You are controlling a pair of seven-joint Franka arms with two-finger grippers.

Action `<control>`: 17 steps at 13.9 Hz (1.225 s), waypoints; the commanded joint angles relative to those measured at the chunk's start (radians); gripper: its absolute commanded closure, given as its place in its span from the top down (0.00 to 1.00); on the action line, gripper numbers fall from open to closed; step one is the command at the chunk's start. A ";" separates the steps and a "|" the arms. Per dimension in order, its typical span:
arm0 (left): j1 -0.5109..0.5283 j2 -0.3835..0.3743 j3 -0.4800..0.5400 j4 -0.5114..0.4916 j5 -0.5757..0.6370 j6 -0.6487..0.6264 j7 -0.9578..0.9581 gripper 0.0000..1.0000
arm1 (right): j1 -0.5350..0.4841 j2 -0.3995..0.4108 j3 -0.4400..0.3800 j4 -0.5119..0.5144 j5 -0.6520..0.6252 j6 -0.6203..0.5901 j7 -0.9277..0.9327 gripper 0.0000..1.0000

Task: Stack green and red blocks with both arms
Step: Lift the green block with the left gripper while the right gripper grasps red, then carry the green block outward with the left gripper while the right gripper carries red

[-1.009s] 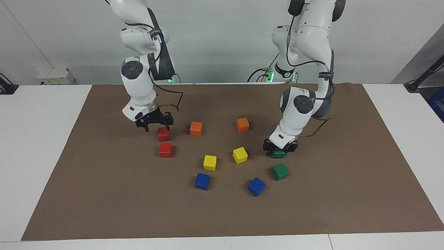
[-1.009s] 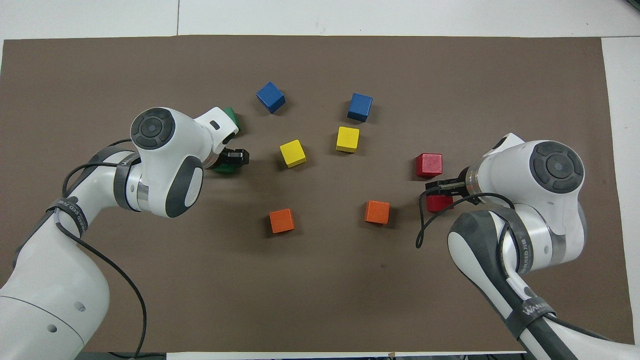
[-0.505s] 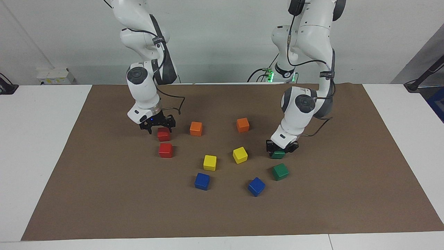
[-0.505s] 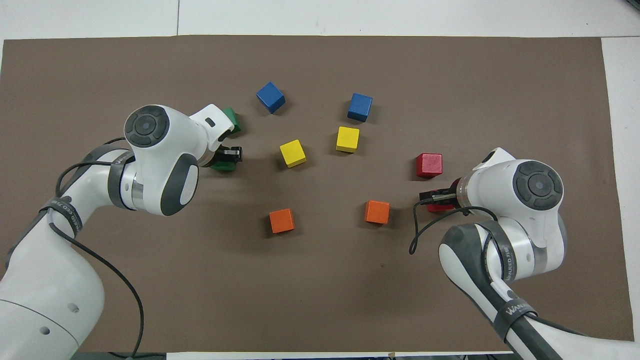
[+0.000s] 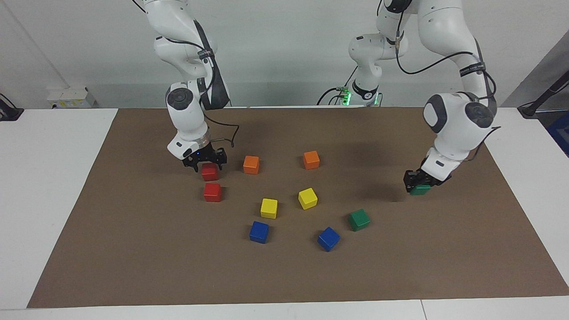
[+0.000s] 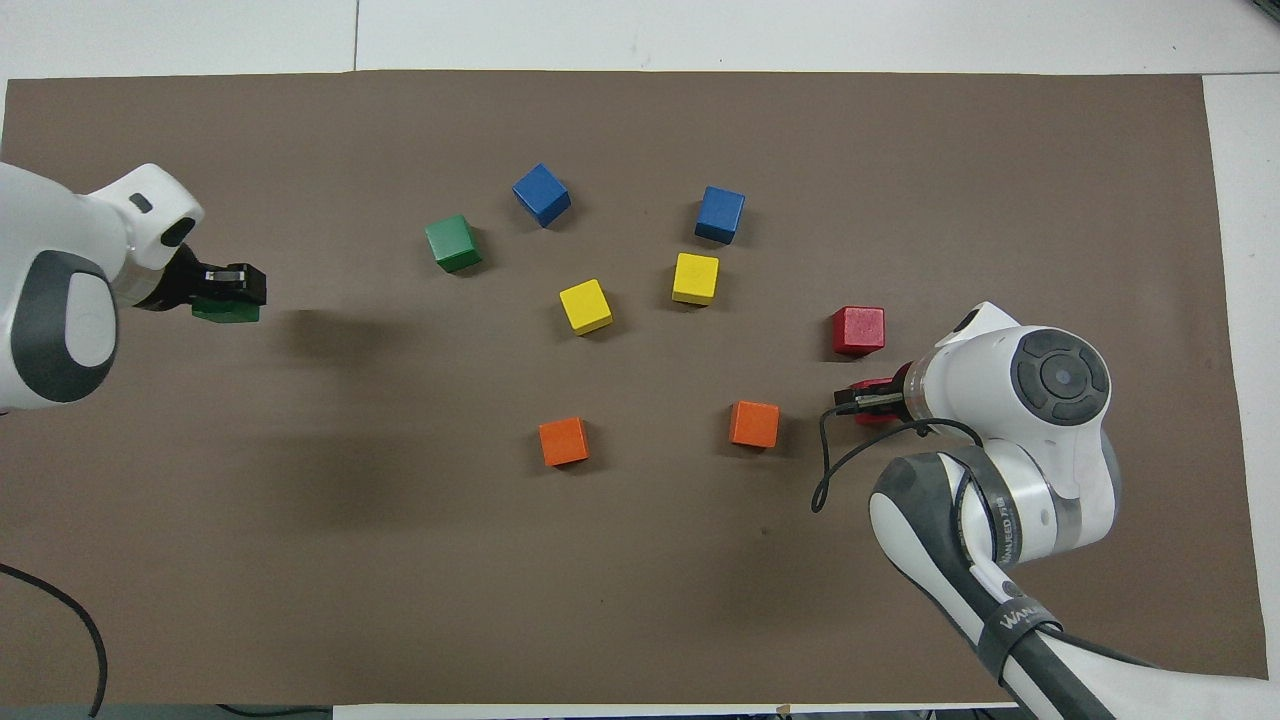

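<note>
Left gripper (image 5: 420, 183), right of the frame, is clamped on a green block (image 5: 419, 190); right gripper (image 5: 204, 160) straddles a red block (image 5: 210, 171), fingers apart; blocks look light, stiff, best pinched across flat sides.

- Left gripper (image 5: 418, 186) (image 6: 228, 300): raised over bare mat (image 5: 133, 249) (image 6: 640, 600) toward the left arm's end of the table, clamped on the held block (image 5: 420, 191) (image 6: 225, 313), which is clear of the mat.
- Spare block (image 5: 358, 219) (image 6: 452, 243): on the mat, well apart from the left gripper, toward the table's middle.
- Right gripper (image 5: 205, 163) (image 6: 865, 400): low at the near block (image 5: 210, 173) (image 6: 880, 418), which sits on the mat directly beneath it.
- Far block (image 5: 212, 192) (image 6: 858, 330): just beside the near block, farther from the robots, not touching.
- Neighbour cube (image 5: 251, 164) (image 6: 755, 423): beside the right gripper, toward the table's middle, apart from it.
</note>
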 commanded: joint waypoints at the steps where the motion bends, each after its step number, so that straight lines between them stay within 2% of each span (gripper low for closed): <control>1: 0.072 0.002 -0.012 -0.028 -0.006 0.017 0.092 0.00 | 0.002 0.000 -0.002 -0.011 0.001 0.022 0.024 0.36; 2: 0.090 0.018 -0.012 -0.029 -0.006 0.042 0.118 0.00 | 0.003 0.000 -0.002 -0.006 0.001 0.011 0.024 0.04; 3: 0.107 0.041 -0.012 -0.031 -0.006 0.077 0.153 0.00 | 0.002 0.002 -0.003 0.007 0.001 -0.001 0.021 0.00; 4: 0.127 0.053 -0.012 -0.032 -0.006 0.101 0.192 0.00 | -0.010 0.002 -0.003 0.038 0.001 -0.036 0.014 0.00; 6: 0.141 0.073 -0.012 -0.037 -0.006 0.149 0.204 0.00 | -0.039 0.003 -0.008 0.179 -0.004 -0.229 -0.005 0.00; 8: 0.142 0.087 -0.012 -0.043 -0.006 0.177 0.204 0.00 | -0.143 0.025 -0.008 0.338 -0.004 -0.389 -0.140 0.00; 9: 0.144 0.093 -0.012 -0.051 -0.006 0.193 0.204 0.00 | -0.212 0.040 -0.008 0.381 -0.004 -0.403 -0.234 0.00; 11: 0.144 0.099 -0.012 -0.075 -0.006 0.246 0.200 0.00 | -0.303 0.052 -0.008 0.396 -0.004 -0.364 -0.333 0.00; 15: 0.145 0.107 -0.012 -0.080 -0.006 0.263 0.201 0.00 | -0.372 0.123 -0.008 0.394 -0.004 -0.244 -0.382 0.00; 17: 0.144 0.107 -0.012 -0.083 -0.006 0.267 0.209 0.00 | -0.368 0.141 -0.006 0.380 -0.004 -0.218 -0.376 0.00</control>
